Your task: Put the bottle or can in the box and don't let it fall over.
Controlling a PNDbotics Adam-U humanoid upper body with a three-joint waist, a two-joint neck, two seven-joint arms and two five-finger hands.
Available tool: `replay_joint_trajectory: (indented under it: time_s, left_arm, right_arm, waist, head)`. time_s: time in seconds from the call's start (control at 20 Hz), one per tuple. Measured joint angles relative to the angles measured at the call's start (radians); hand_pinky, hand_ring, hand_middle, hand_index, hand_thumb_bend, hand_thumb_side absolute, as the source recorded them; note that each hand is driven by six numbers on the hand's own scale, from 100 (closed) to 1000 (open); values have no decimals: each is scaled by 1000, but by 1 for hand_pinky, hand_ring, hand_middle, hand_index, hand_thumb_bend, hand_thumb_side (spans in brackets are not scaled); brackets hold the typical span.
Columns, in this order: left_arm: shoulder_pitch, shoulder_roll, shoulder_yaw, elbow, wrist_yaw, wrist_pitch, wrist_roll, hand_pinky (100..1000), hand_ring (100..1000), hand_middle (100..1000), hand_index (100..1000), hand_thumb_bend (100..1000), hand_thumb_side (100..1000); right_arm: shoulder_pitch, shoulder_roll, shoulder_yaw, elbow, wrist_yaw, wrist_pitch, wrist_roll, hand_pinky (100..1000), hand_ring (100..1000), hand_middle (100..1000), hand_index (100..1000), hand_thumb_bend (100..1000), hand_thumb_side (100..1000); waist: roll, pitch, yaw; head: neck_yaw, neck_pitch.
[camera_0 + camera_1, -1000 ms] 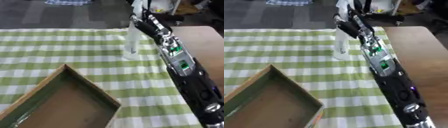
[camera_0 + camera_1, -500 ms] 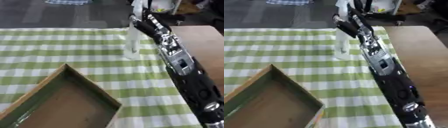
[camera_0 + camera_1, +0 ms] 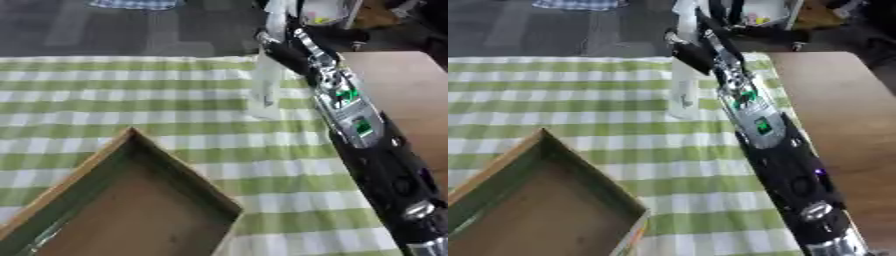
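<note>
A clear plastic bottle stands upright on the green-and-white checked cloth, near the table's far edge. My right arm stretches from the lower right corner up to it. My right hand sits at the bottle's upper part, dark fingers curled round the neck; the bottle's top shows above the hand. The open cardboard box lies at the lower left, tilted in the picture, its brown inside bare. The bottle stands well beyond the box's far corner. My left hand shows in no view.
Bare brown wood runs along the right of the checked cloth. Dark floor and some clutter lie beyond the far edge. Open cloth separates the bottle from the box.
None of the things has visibly moved; the bottle stays upright with the right hand at its neck, and the view has shifted only slightly.
</note>
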Motion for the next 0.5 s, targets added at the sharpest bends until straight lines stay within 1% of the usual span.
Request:
replay_joint_trajectory:
  time_s: [0.5]
  left_arm:
    - [0, 0, 0, 0, 0, 0, 0, 1000, 649, 819, 798, 180, 864]
  right_arm:
    - [-18, 4, 0, 31, 4, 0, 0, 965, 1000, 1000, 1000, 100, 613]
  waist:
    - [2, 0, 0]
  head:
    - [-5, -8]
